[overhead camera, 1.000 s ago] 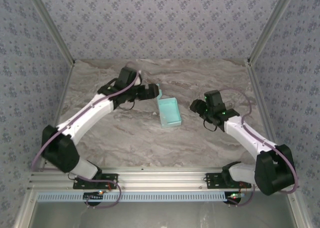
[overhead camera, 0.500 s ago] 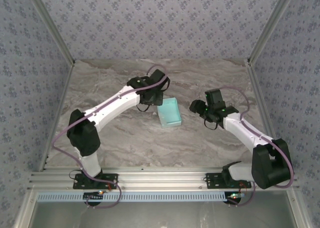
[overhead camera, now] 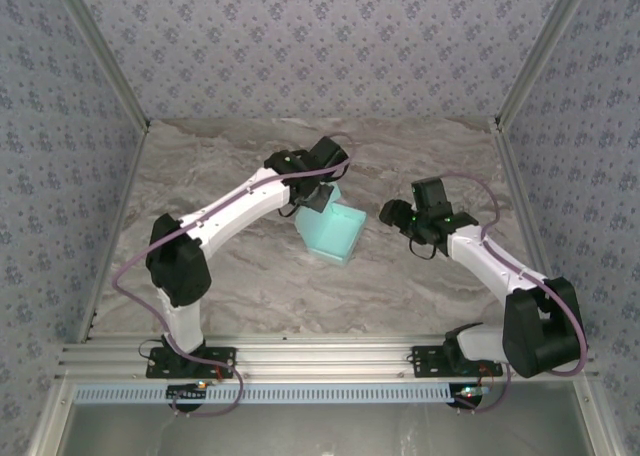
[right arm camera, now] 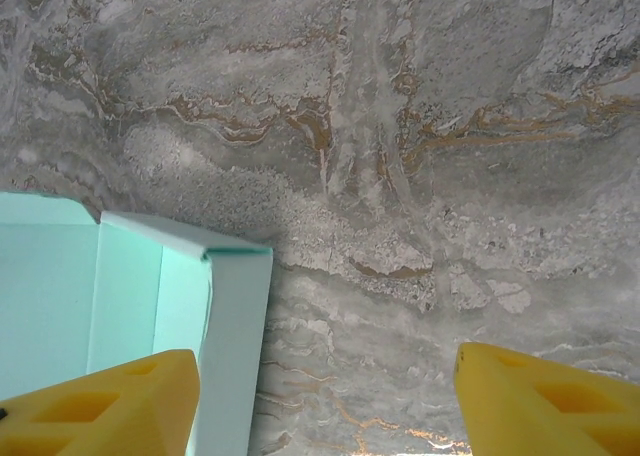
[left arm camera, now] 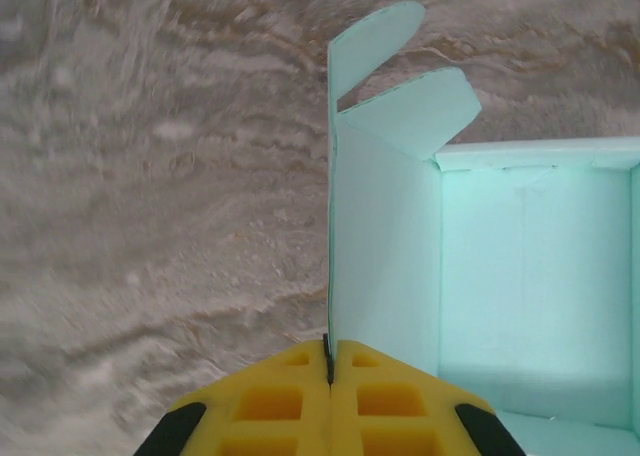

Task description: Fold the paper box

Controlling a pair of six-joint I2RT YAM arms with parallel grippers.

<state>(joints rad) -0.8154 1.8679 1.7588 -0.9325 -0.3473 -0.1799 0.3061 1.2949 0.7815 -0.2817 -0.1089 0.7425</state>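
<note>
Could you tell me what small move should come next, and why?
Probably open the left gripper to let go of the paper box, since the left gripper pinches just one wall.

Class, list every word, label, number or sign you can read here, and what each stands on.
No readable text anywhere.
Pale mint card box: plain, unmarked.
Blue-grey wall covering: small flower motifs, no letters.
Grey marble-look tabletop: veining only.
Metal rail by the arm bases: details too small to read.
</note>
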